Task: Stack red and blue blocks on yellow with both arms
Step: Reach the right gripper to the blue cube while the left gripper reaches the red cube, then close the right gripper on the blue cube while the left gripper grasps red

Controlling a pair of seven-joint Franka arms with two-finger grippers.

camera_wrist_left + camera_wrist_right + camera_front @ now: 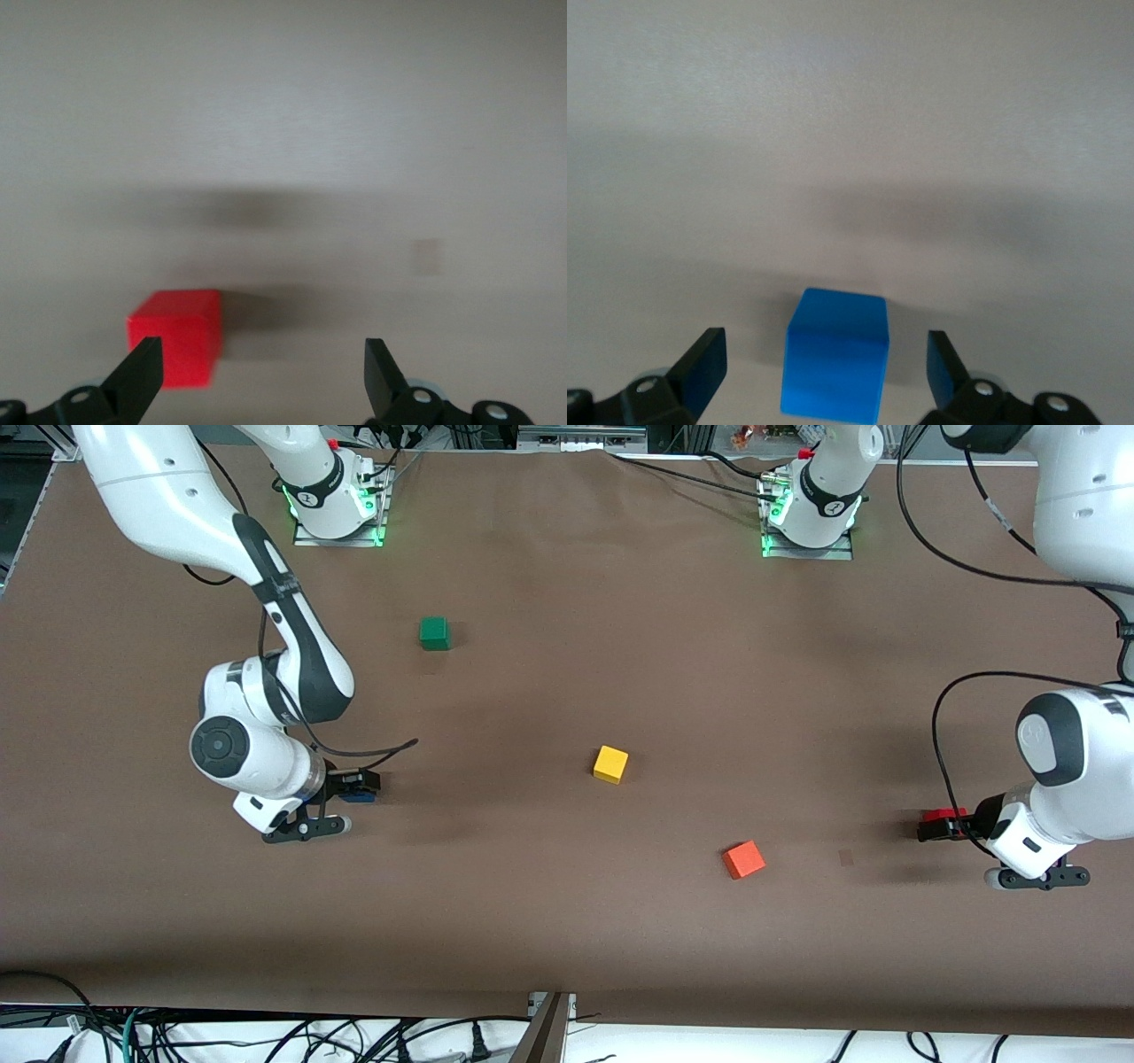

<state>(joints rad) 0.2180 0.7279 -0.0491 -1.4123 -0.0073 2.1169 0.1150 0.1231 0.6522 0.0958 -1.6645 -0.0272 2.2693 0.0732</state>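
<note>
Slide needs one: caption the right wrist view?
Open right gripper coming down toward the blue block on the brown table, not yet closed.

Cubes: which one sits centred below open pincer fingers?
The blue cube, centred under the right pincer. The red cube sits off-centre under the left pincer.

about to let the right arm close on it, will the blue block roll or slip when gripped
The blue block has flat faces and square edges, so it probably won't roll. Its matte sides likely give the open right gripper decent friction. It sits centred below the fingers, so it should not twist much.
</note>
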